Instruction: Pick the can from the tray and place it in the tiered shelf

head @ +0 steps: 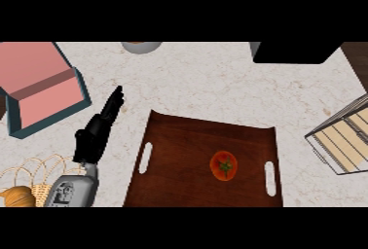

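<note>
A dark brown wooden tray [179, 185] with two slot handles lies at the lower middle of the head view. On its right half sits a small round red-orange thing [223, 165] with a dark green mark on top, seen from above. The tiered shelf [343, 141], dark-framed with pale wooden boards, stands at the right edge. My left hand [93, 137] rests left of the tray, fingers straight and pointing away from me, holding nothing. It is apart from the tray and the red-orange thing. My right hand does not show.
A pink box with a teal frame [43, 92] sits at the back left. A wicker basket [32, 177] with bread [18, 196] is at the lower left. A grey bowl [141, 46] and a black object [295, 51] stand along the back edge.
</note>
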`<state>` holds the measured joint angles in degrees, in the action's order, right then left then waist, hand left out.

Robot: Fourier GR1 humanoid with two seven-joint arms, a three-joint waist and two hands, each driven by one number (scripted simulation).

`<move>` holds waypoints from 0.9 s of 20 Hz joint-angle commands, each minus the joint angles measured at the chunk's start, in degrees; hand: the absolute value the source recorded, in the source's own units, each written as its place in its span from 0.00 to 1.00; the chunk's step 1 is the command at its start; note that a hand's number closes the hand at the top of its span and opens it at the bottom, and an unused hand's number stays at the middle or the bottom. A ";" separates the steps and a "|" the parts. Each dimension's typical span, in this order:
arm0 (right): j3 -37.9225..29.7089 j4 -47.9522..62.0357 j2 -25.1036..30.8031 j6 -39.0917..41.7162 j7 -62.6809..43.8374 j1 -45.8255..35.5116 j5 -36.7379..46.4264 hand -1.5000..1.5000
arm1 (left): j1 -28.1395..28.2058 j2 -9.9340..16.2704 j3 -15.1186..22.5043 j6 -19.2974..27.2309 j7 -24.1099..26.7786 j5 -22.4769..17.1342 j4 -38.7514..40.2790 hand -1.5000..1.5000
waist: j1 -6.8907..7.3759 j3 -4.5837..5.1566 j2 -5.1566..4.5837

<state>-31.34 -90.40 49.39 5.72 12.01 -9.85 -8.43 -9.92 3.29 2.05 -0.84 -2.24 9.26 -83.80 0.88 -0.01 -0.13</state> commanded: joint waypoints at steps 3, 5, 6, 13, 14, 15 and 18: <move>2.38 12.94 0.28 2.79 3.10 -9.85 -1.38 1.00 | 0.80 0.61 0.16 -0.41 -1.06 0.53 -1.60 0.50 | -0.16 0.00 0.03; 4.50 15.36 0.05 1.92 4.03 -12.84 0.90 1.00 | 1.58 1.45 -0.76 -2.39 0.00 -1.08 -0.90 0.50 | -0.12 0.01 0.01; 4.50 16.04 -1.18 1.60 5.42 -12.10 1.88 1.00 | 0.88 1.22 -1.09 -2.17 0.25 -1.18 -0.47 0.50 | -0.37 0.01 0.04; 4.80 20.40 1.15 -9.39 2.93 -10.43 13.72 0.00 | 0.71 -0.40 0.49 -0.02 1.71 1.08 0.55 0.50 | -0.20 0.03 -0.11; 5.03 21.85 -0.78 -10.06 4.18 -10.31 13.73 0.00 | 2.95 -0.41 0.77 -0.27 -1.30 0.52 -3.02 0.50 | -0.06 -0.01 0.05; 6.51 24.51 0.88 -9.91 2.22 -13.29 15.12 0.00 | -2.72 -0.16 -0.99 -0.28 -1.01 -0.12 0.87 0.50 | -0.17 0.01 -0.13; 3.12 33.90 3.83 -6.27 8.94 -14.33 13.69 0.00 | -1.52 1.02 -2.17 -0.96 3.36 -0.21 3.87 0.50 | -0.35 -0.01 -0.10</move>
<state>-27.25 -65.16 51.38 -0.37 17.41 -21.77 3.61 -10.59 3.57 1.09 -1.22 -1.34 9.50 -82.51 0.51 0.02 -0.15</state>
